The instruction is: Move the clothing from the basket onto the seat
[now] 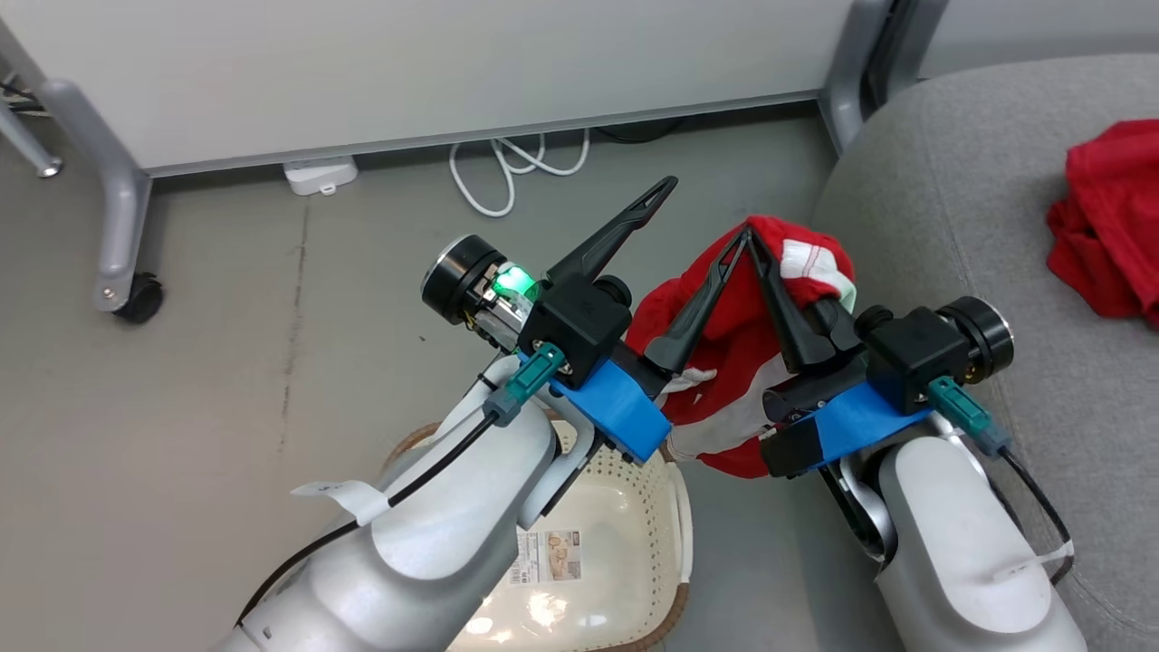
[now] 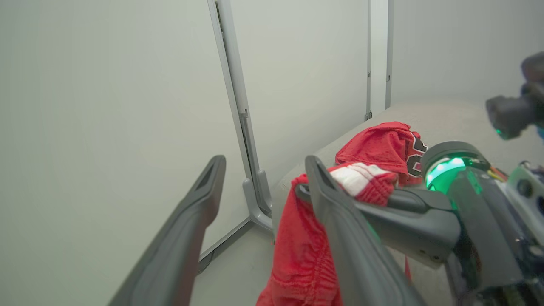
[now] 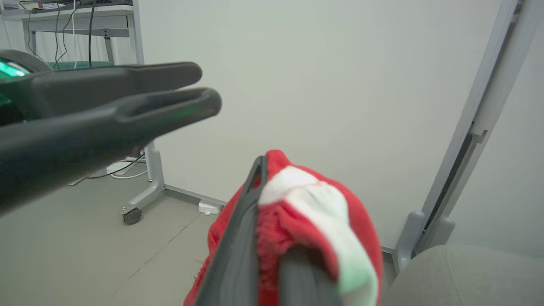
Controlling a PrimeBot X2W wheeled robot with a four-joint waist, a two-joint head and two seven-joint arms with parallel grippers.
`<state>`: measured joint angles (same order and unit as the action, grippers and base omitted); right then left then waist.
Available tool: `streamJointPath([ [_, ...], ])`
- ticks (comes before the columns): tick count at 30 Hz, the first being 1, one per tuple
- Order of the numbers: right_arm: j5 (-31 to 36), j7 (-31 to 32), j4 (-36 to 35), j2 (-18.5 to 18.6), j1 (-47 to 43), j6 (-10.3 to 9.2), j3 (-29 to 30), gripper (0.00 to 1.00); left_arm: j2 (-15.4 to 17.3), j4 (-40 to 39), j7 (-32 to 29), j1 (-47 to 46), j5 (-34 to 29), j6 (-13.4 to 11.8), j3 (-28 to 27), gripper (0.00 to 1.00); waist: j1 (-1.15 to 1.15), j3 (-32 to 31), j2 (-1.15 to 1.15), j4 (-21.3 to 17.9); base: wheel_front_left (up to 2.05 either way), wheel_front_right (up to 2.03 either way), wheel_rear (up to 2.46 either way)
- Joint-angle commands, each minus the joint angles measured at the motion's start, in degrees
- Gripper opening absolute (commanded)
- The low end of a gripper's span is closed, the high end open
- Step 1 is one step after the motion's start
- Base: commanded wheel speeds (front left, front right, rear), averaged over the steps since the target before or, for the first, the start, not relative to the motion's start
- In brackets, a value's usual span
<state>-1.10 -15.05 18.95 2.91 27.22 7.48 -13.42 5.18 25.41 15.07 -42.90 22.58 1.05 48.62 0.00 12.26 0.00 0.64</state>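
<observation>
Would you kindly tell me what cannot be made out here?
- Head view: the left forearm covers much of the basket, so its contents are unclear.
- Head view: the right edge cuts off the red garment on the seat.
- Head view: the basket's label is too small to read.
- Right wrist view: the bottom edge cuts off the striped garment in the right gripper.

A paper label (image 1: 548, 557) is showing on the bottom of the basket (image 1: 634, 516), its print too small to read. On the red garment (image 2: 374, 144) lying on the seat (image 2: 446, 117), a black-and-white printed figure (image 2: 418, 155) is peeking out, folded over and unreadable.
</observation>
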Motion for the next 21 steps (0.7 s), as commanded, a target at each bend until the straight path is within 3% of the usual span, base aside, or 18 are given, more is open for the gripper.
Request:
streamJointPath([
  [1,0.2,-0.2,-0.4,0.0,-0.5,0.03,0.3,0.0,0.2,0.2,0.1,-0.9,-0.3,0.1,-0.2,1.0,0.0,1.4,0.0,-2.1,0.0,0.0,0.0],
  [14,-0.3,-0.2,-5.4,2.7,-3.6,0.03,3.5,0.0,0.5,2.2,0.1,-3.1,-1.5,1.2,1.2,1.0,0.0,4.6,0.0,-12.2,0.0,0.0,0.0],
  [21,-0.6,-0.2,-7.0,2.6,-6.2,0.03,5.5,0.0,-0.1,3.4,0.1,-3.8,-1.8,1.8,2.6,1.0,0.0,5.7,0.0,-15.5,0.0,0.0,0.0],
])
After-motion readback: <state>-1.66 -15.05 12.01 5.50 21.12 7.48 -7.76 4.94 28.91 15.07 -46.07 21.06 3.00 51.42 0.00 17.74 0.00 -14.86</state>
